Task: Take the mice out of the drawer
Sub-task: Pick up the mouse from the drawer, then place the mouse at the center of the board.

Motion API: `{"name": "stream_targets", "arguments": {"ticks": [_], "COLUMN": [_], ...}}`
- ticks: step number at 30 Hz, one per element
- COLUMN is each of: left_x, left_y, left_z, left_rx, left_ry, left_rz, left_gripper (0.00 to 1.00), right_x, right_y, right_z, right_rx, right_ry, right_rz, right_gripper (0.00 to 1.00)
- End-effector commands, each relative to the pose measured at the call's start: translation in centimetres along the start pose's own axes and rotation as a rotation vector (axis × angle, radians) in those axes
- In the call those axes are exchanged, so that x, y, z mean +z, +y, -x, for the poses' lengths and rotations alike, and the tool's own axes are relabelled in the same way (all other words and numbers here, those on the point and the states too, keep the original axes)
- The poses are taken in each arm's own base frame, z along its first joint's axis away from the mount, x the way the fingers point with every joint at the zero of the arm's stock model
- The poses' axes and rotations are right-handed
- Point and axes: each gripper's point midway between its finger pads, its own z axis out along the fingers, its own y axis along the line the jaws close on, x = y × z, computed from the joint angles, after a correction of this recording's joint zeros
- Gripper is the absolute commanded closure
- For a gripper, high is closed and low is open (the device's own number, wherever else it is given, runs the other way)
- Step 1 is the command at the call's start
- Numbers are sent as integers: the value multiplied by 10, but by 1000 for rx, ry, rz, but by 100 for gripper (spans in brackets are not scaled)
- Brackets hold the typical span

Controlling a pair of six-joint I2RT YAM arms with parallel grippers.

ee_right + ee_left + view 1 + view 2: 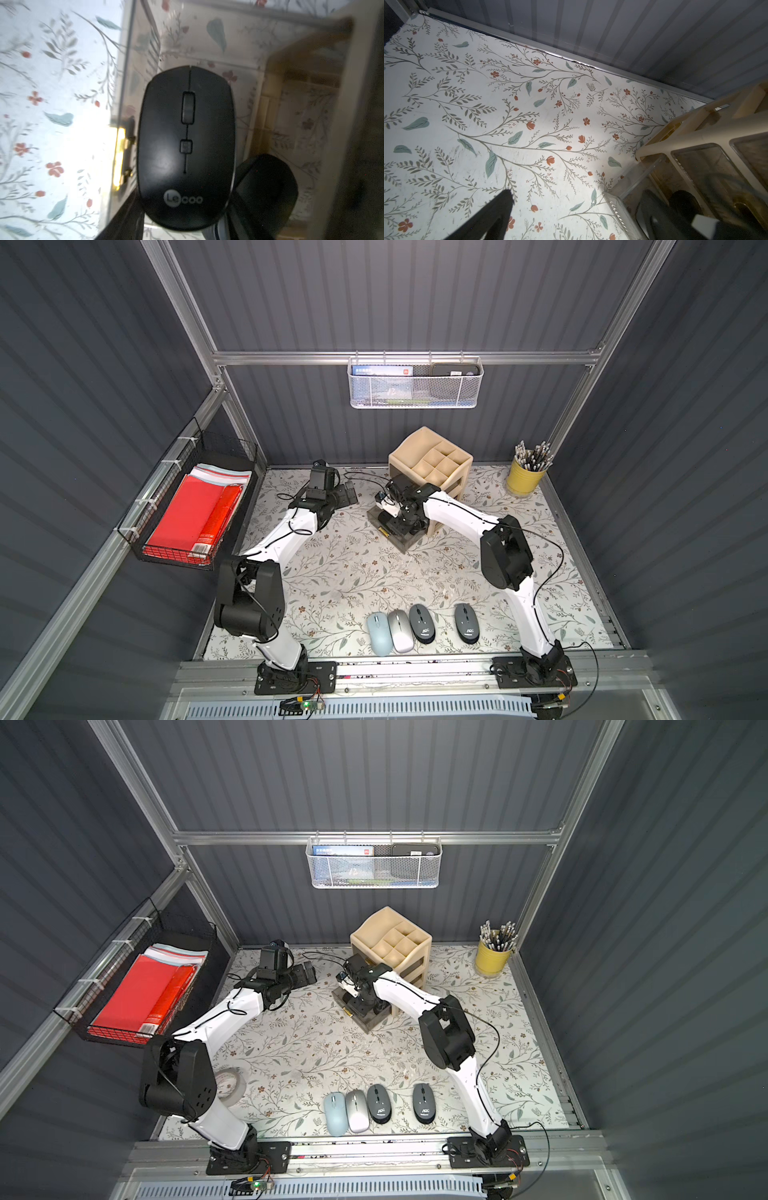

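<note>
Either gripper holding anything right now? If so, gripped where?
Left gripper: open, empty. Right gripper: its jaws flank the logo end of a black mouse in the clear drawer; it grips the mouse.

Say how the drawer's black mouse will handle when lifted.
The black mouse has a smooth, domed, glossy shell, so it may slip from a pinch. Its moulded plastic body looks rigid, probably light. Its oval outline could let it twist.
</note>
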Motion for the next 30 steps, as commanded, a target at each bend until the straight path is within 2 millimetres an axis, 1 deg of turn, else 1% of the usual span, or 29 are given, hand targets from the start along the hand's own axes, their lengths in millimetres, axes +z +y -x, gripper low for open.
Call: {"name": "stream_targets", "arguments": {"ticks": [1, 4, 7, 10, 13, 16, 18, 19, 20, 21, 23, 26, 28, 29, 30], "left_x": [4, 3, 3, 4, 4, 4, 3, 2, 1, -1, -5, -11, -15, -16, -16], "left_y": [2, 2, 3, 3, 4, 6, 6, 5, 4, 3, 1, -3, -6, -6, -6], "left_z": [-2, 0, 0, -1, -2, -2, -2, -1, 0, 2, 5, 12, 16, 15, 15], "left_rx": [27, 29, 29, 30, 28, 25, 25, 25, 26, 26, 25, 21, 20, 22, 23], "left_ry": [15, 12, 13, 15, 19, 22, 20, 18, 16, 11, 1, -23, -35, -36, -36], "left_rz": [-1, -3, -1, 0, 5, 10, 6, 2, -3, -6, -17, -35, -45, -49, -52], "left_gripper": [1, 1, 1, 1, 1, 1, 1, 1, 1, 1, 1, 1, 1, 1, 1], "right_x": [-23, -35, -47, -62, -80, -91, -92, -91, -90, -90, -89, -88, -90, -92, -91], "right_y": [5, 10, 22, 35, 59, 86, 101, 107, 111, 112, 110, 110, 114, 117, 123], "right_z": [20, 25, 21, 7, -16, -50, -82, -102, -121, -137, -173, -217, -237, -241, -245], "right_rx": [33, 35, 26, 37, 62, 120, 186, 228, 280, 332, 481, 672, 765, 797, 812], "right_ry": [-101, -145, -137, -111, -114, -91, -58, -37, -21, -10, 13, 33, 33, 19, 20], "right_rz": [64, 119, 179, 205, 220, 211, 195, 178, 165, 146, 109, 62, 43, 46, 55], "right_gripper": [55, 55, 55, 55, 55, 55, 55, 55, 55, 55, 56, 56, 56, 56, 56]}}
